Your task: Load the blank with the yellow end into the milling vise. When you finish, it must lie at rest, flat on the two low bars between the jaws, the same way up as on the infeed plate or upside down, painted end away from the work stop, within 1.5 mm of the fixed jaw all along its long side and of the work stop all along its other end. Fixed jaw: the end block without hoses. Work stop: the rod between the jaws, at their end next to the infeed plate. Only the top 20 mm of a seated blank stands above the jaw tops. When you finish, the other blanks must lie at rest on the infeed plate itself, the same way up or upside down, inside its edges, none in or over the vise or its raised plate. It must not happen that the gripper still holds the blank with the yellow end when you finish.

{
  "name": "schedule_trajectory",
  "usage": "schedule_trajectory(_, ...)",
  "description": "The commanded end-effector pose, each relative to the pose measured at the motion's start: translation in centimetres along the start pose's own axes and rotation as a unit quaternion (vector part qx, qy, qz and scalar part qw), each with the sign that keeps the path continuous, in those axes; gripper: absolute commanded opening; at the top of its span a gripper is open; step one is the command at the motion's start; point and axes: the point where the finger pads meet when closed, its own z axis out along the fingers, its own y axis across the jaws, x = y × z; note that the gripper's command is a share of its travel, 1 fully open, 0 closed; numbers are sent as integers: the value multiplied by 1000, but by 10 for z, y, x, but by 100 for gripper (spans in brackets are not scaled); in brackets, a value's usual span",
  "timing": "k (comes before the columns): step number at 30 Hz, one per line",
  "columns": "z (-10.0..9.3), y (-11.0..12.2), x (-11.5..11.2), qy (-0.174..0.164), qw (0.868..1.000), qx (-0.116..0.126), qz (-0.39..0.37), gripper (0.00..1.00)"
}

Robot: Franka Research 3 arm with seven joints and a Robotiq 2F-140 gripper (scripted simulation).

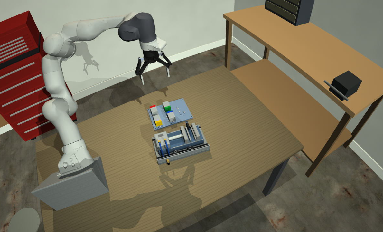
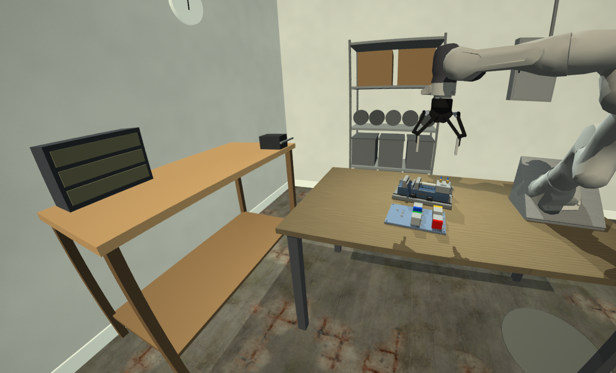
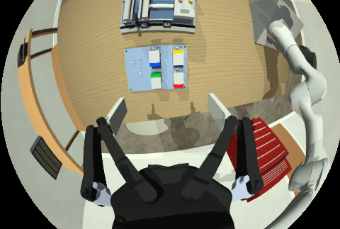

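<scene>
The blank with the yellow end (image 1: 158, 121) (image 2: 437, 210) (image 3: 178, 59) lies on the blue infeed plate (image 1: 188, 114) (image 2: 393, 218) (image 3: 132, 86), on its side nearest the vise. Blanks with red (image 1: 153, 109) (image 3: 178, 79), green (image 1: 166, 106) (image 3: 156, 78) and blue (image 1: 170, 115) (image 3: 154, 56) ends lie beside it. The milling vise (image 1: 175, 141) (image 2: 421, 190) (image 3: 158, 13) stands next to the plate, nothing between its jaws. Its hose block is at the left in the top view; the black work stop (image 1: 187, 124) stands by the jaws. My gripper (image 1: 155, 77) (image 2: 436, 146) (image 3: 166, 102) is open and empty. It hangs high above the table's far edge, beyond the plate.
A red tool cabinet (image 1: 11, 74) stands behind the arm. A wooden side bench (image 1: 302, 49) with a black box (image 1: 345, 83) is to the right. A shelf rack (image 2: 393, 125) stands by the wall. The robot base (image 1: 71, 184) sits on the table's near left corner.
</scene>
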Motion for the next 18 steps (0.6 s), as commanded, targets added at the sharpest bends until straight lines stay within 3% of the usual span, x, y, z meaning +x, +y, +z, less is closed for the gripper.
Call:
schedule_trajectory(1, -1, 1, 2, 1, 1000, 0, 1, 100)
schedule_trajectory(18, 0, 2, 1, 0, 1000, 0, 0, 100)
